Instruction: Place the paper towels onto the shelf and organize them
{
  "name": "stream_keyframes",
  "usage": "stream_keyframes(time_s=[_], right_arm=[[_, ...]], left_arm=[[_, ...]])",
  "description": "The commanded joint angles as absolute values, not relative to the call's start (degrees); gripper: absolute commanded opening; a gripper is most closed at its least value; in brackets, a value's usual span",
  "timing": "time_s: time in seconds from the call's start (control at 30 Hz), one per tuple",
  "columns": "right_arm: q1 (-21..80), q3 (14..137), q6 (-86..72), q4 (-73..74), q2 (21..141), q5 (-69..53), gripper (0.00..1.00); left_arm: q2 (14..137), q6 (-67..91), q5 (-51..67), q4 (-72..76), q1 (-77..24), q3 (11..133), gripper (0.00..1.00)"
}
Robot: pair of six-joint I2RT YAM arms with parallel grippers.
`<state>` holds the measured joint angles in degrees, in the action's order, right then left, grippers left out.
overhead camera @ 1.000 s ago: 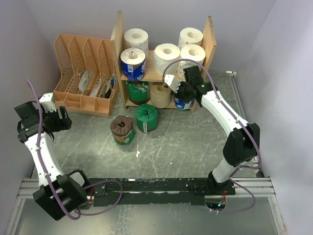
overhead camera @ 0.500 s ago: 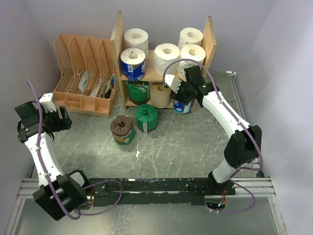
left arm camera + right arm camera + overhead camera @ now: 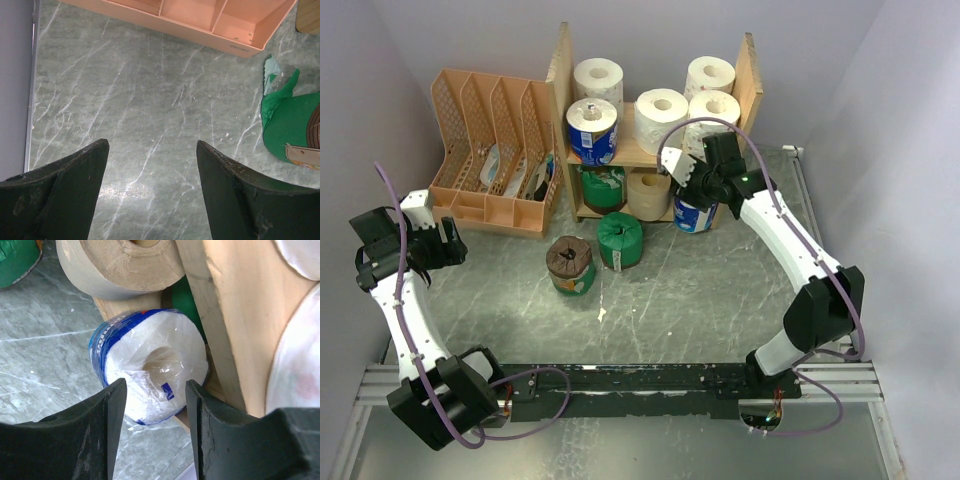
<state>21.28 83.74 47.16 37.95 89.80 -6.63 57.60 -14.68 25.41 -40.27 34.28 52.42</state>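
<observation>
Blue-wrapped roll (image 3: 145, 347) at shelf (image 3: 235, 315) edge

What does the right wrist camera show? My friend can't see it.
The right gripper, its two dark fingers apart, hovers before a blue-wrapped paper towel roll whose centre hole faces the camera, at the bottom of the wooden shelf. A brown roll sits next to it, and white rolls show at the right edge.

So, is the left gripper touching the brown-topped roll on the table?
Apart. The top view shows bare table between the left gripper and the brown-topped roll.
</observation>
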Motion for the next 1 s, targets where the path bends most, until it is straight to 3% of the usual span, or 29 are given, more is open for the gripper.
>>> stream_keyframes(time_s=[0.0, 0.23, 0.47, 0.97], right_arm=[[20.96, 82.66, 46.23, 37.97, 86.63, -7.13, 0.51], [21.43, 81.57, 45.86, 42.20, 84.16, -8.54, 0.51], [25.59, 82.18, 46.27, 57.49, 85.30, -10.69, 0.52], [27.18, 69.70, 44.41, 45.55, 84.82, -5.12, 0.53]], left_arm=[[57.20, -15.56, 27.41, -40.49, 34.52, 52.28, 0.82], [57.32, -15.56, 27.42, -40.50, 34.45, 52.23, 0.82], [57.56, -15.55, 27.54, -40.47, 34.51, 52.28, 0.82], [57.41, -15.64, 27.66, -40.49, 34.53, 52.22, 0.83]])
